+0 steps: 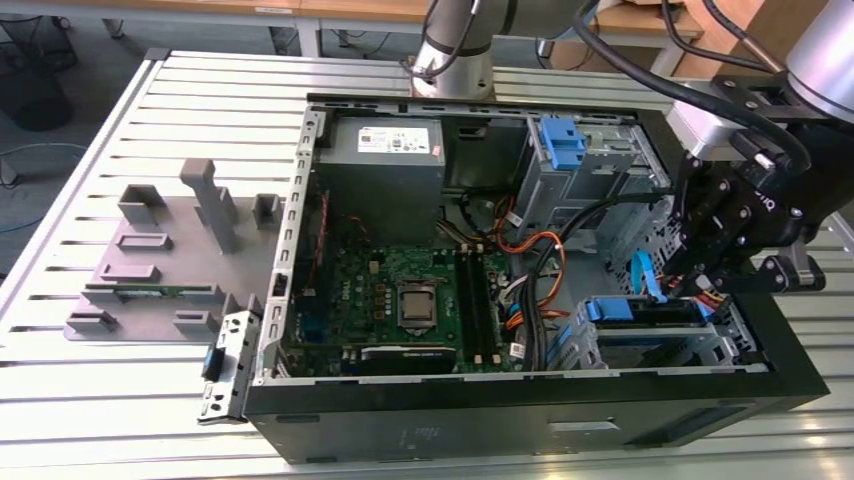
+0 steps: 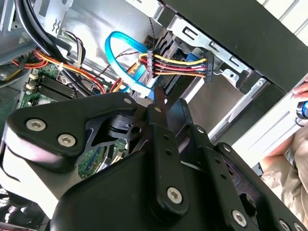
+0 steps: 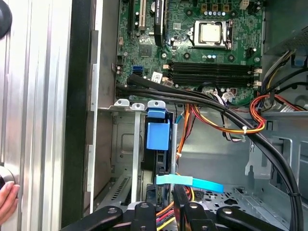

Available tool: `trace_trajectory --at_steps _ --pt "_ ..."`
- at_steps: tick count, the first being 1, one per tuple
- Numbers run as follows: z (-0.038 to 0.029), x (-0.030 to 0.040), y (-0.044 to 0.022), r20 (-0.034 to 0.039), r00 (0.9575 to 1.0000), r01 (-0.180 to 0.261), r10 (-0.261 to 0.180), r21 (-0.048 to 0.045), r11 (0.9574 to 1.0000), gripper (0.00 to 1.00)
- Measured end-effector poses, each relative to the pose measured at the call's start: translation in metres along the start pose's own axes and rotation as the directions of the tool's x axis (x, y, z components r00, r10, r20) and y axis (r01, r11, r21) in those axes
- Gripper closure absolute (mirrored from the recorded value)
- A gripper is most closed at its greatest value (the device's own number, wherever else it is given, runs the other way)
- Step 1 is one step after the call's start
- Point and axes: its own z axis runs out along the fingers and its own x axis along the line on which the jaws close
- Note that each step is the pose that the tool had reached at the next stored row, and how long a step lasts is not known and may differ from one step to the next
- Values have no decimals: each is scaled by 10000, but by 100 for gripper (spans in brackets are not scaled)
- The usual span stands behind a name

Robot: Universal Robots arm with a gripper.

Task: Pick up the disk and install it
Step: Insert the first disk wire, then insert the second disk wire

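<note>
the gripper (image 1: 705, 268) is seen just above the disk (image 1: 650, 312) seated in the computer case (image 1: 534, 420); the fingers are part open.

Open computer case (image 1: 534, 420) — green motherboard (image 1: 400, 300), grey power supply (image 1: 384, 150) inside.

slatted metal bench in an office corner

a ribbed aluminium table (image 1: 200, 90) is filling most of the exterior view. beyond its far edge, a wooden desk (image 1: 334, 10) is standing on a grey floor (image 1: 94, 60), a dark bin (image 1: 34, 95) is sitting near the far corner, and even light is falling throughout.
</note>
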Motion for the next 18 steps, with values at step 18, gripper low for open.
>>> trace_trajectory --at_steps 18 --pt "-32 1 -1 22 10000 1 -1 1 10000 71"
